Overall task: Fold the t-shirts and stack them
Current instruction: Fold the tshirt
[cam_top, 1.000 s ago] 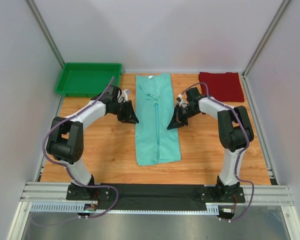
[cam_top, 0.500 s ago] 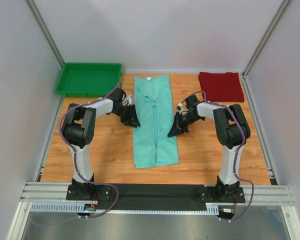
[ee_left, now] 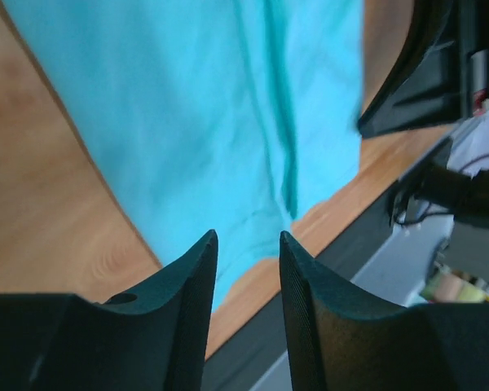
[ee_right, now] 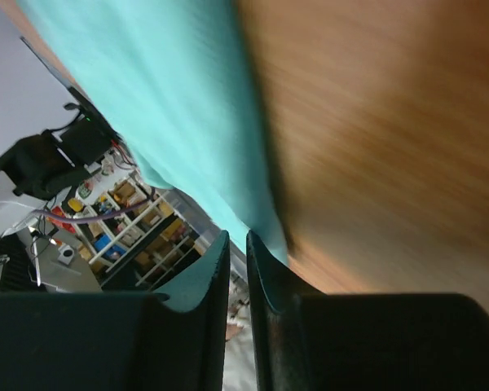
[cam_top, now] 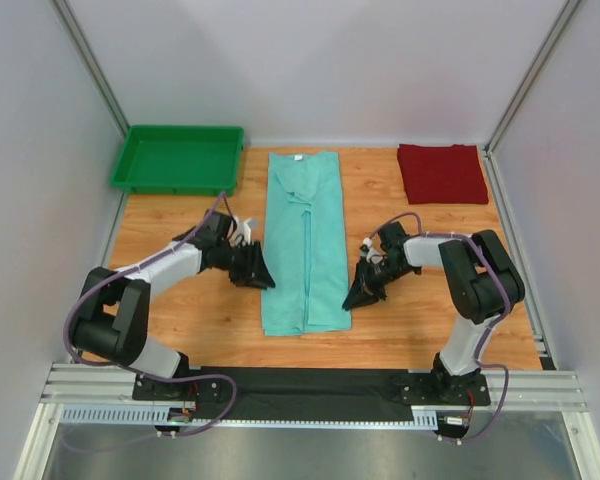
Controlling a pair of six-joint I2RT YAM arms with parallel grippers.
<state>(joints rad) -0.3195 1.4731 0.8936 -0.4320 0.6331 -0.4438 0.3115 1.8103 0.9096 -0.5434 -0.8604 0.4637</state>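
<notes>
The mint green t-shirt (cam_top: 305, 245) was plain, with a small white neck label (cam_top: 300, 157). The dark red t-shirt (cam_top: 442, 173) was plain too. The tray (cam_top: 177, 160) was bright green, and the table (cam_top: 410, 325) showed warm brown wood grain. The left tool (ee_left: 246, 240) and right tool (ee_right: 237, 240) were black.

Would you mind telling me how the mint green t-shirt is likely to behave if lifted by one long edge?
The mint green t-shirt is thin cloth lying flat with soft creases, so it would probably sag and unfold, not hold shape. It looks light. Pushed on the wooden table, it would likely bunch rather than slide whole.
</notes>
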